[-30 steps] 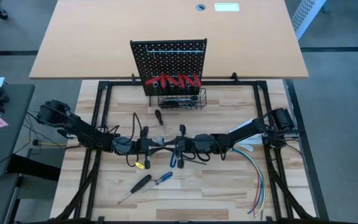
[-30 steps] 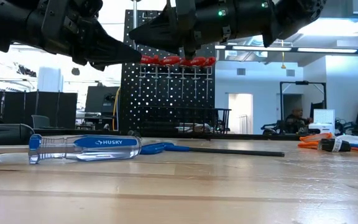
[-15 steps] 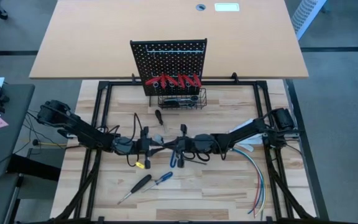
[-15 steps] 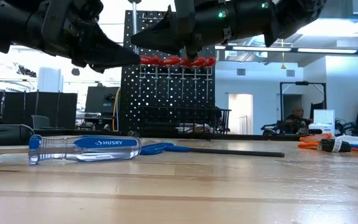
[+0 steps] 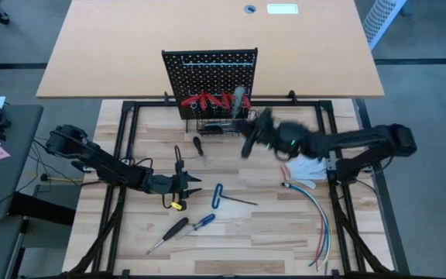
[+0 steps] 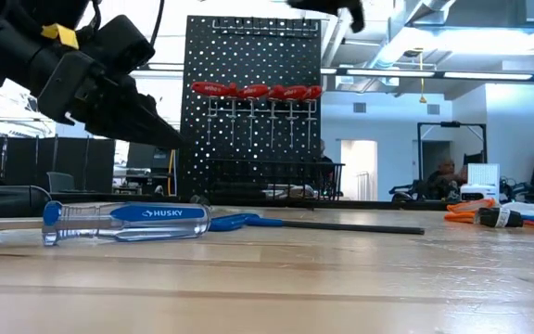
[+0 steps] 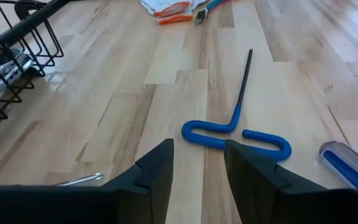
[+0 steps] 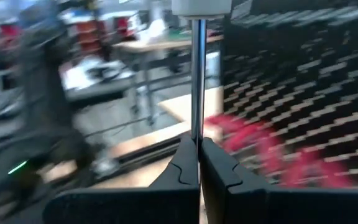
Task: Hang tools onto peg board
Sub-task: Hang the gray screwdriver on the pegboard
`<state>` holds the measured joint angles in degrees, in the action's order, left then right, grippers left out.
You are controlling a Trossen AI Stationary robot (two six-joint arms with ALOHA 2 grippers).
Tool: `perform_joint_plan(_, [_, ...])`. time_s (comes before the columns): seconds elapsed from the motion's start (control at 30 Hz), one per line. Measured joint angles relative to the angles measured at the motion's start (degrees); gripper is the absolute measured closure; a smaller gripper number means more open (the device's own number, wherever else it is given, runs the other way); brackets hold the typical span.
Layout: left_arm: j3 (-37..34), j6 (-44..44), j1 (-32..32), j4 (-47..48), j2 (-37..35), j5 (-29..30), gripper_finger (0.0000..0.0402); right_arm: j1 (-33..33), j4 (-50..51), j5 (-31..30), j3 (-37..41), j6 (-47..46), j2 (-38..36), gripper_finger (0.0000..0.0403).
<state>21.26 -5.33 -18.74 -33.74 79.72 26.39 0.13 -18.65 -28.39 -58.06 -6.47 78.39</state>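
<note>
Upright black perforated peg board [image 5: 210, 71] at bench far edge; six red-handled tools [image 5: 215, 100] hang on it. Right gripper [image 8: 199, 163] near board, fingers closed on one screwdriver shaft [image 8: 196, 81], shaft upright. Left gripper [image 7: 197, 163] parted, holding nothing, above blue-handled hex key [image 7: 236, 127] lying flat mid-bench, open wood around. Three screwdrivers [image 5: 180, 228] lie on bench.

On my right lies a wire bundle [image 5: 316, 225]; a tan desk [image 5: 130, 54] stands beyond my table.
</note>
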Motion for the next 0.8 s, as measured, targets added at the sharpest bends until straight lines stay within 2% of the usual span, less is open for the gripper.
perform_joint_plan(0.13, [0.0, 0.1, 0.0, -0.3, 0.0, 0.0, 0.0263, -7.6, 3.0, 1.5, -0.1, -0.7, -3.8, 0.0403])
perform_joint_plan(0.23, [0.0, 0.5, 0.0, -0.4, 0.0, 0.0, 0.0263, -13.2, 7.0, 6.4, -2.4, -2.4, -4.0, 0.0403])
perform_joint_plan(0.33, [0.0, 0.7, 0.0, -0.4, 0.0, 0.0, 0.0263, -17.1, 9.6, 7.7, -5.4, -2.4, -3.1, 0.0403])
perform_joint_plan(0.53, [0.0, 0.9, 0.0, -0.3, 0.0, 0.0, 0.0263, -21.0, 13.2, 11.6, -9.7, -2.2, -2.0, 0.0403])
perform_joint_plan(0.8, [0.0, 0.9, 0.0, -0.3, 0.0, 0.0, 0.0263, -22.8, 15.7, 12.0, -13.4, -0.5, 3.5, 0.0403])
